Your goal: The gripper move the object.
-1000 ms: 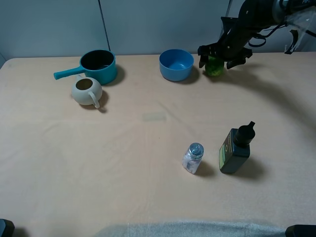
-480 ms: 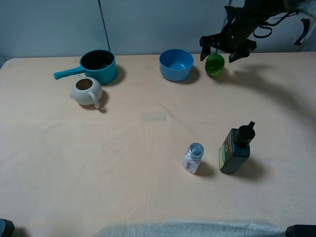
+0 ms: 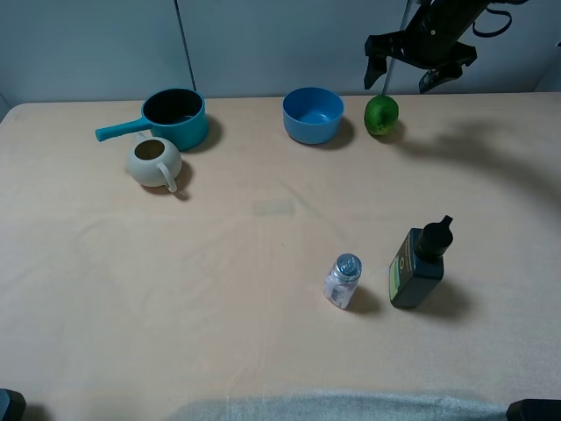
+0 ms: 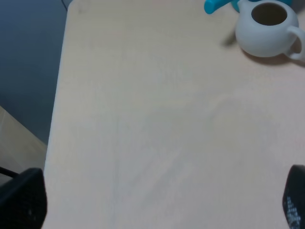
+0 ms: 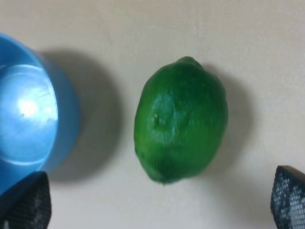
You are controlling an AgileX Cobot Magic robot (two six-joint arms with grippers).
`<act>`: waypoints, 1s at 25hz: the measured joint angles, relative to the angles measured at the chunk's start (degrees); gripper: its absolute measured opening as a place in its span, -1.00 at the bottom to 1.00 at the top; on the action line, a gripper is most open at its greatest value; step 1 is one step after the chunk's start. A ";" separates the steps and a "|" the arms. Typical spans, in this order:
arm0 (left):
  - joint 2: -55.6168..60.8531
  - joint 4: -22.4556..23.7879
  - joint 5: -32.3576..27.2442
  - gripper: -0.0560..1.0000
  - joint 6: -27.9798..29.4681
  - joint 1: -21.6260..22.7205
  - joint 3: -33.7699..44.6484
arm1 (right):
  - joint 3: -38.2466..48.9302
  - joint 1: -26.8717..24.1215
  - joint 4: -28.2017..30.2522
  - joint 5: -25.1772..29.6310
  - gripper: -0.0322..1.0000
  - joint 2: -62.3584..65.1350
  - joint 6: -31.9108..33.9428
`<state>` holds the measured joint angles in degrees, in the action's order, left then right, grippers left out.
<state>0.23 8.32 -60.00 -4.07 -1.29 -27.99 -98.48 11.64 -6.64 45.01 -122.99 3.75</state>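
The green lime [image 3: 381, 115] lies on the table just right of the blue bowl [image 3: 313, 114]. My right gripper [image 3: 406, 74] hangs open and empty above and slightly behind the lime, not touching it. In the right wrist view the lime [image 5: 181, 132] lies free on the table between my spread fingertips [image 5: 24, 205], with the bowl [image 5: 24, 119] beside it. My left gripper [image 4: 157, 200] is open and empty over bare table at the left side.
A teal saucepan [image 3: 173, 117] and a cream pitcher [image 3: 155, 161] stand at the back left; the pitcher also shows in the left wrist view [image 4: 267, 24]. A small clear shaker [image 3: 343, 281] and a dark green bottle [image 3: 418, 263] stand at the front right.
My right gripper has lifted up and back off the lime, leaving it free on the table beside the blue bowl. The left arm has not moved.
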 joint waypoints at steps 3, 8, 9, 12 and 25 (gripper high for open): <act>0.00 0.00 0.00 0.99 0.05 0.00 0.00 | 0.00 0.00 0.00 2.39 0.40 2.33 0.00; 0.00 0.00 0.00 0.99 0.05 0.00 0.00 | 0.00 0.00 -0.05 7.89 0.40 6.25 0.00; 0.00 0.00 0.00 0.99 0.05 0.00 0.00 | 0.00 0.00 -0.05 9.51 0.40 6.90 0.00; 0.00 0.00 0.00 0.99 0.05 0.00 0.00 | 0.00 0.00 -0.05 14.02 0.40 9.00 0.00; 0.00 0.00 0.00 0.99 0.05 0.00 0.00 | 0.00 0.00 -0.07 24.45 0.40 16.51 -0.36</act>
<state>0.23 8.32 -60.00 -4.02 -1.29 -27.99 -98.48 11.64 -6.71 69.45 -106.48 3.39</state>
